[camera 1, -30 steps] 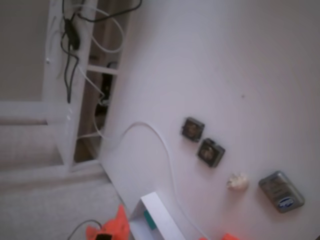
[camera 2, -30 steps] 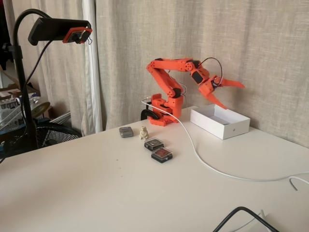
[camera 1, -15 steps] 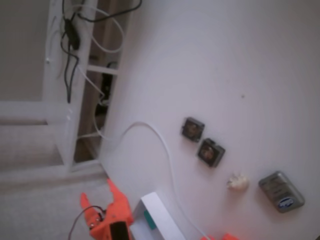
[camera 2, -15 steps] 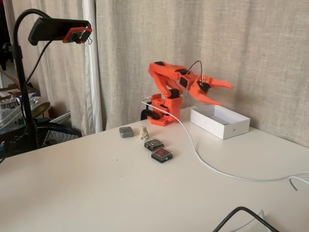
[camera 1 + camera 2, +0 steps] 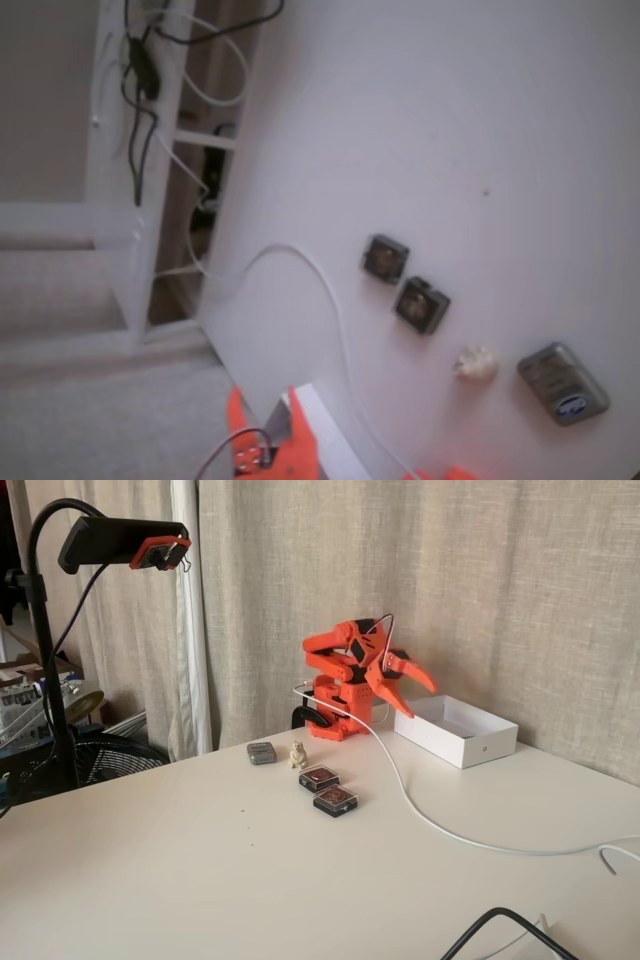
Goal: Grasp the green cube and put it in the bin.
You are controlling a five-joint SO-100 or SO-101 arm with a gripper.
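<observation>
while tool gapes empty, bin beside.

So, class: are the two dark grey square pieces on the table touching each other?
Apart. In a fixed view, bare white table shows between the upper square piece and the lower square piece; the other fixed view is less clear.

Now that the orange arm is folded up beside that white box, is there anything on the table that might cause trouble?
The white cable runs from the arm's base across the table right beside the bin; a sweeping arm might snag it. The open gripper hangs near the bin's wall and might nudge it. The cube isn't visible now, so I can't confirm it landed inside.
</observation>
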